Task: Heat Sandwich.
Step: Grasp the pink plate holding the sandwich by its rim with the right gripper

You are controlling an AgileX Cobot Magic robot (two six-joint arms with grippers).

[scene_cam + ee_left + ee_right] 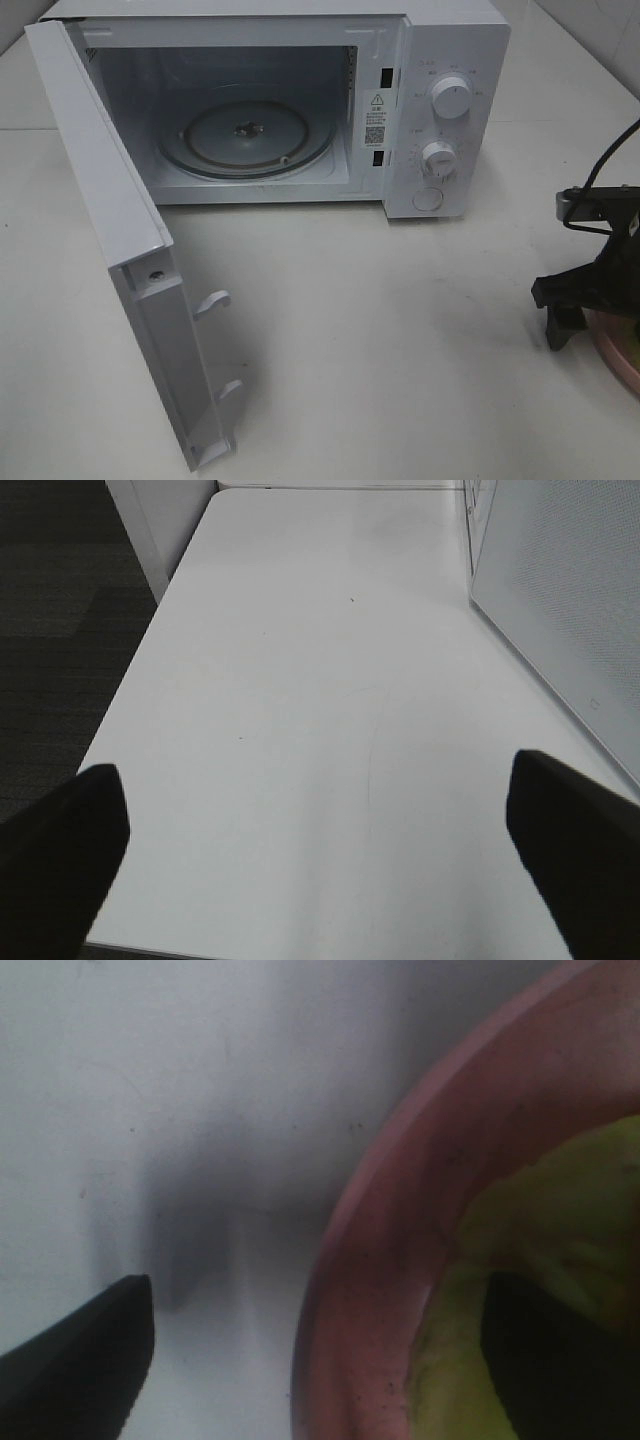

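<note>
Already the white boxy microwave [430,110] is opened, its glass turntable [250,135] bare. At four o'clock the flat yellowish-green sandwich [530,1250] is seen on a round salmon-pink plate [400,1210], whose rim is straddled by the right gripper [320,1300], jaws released and empty; loading remains.
</note>
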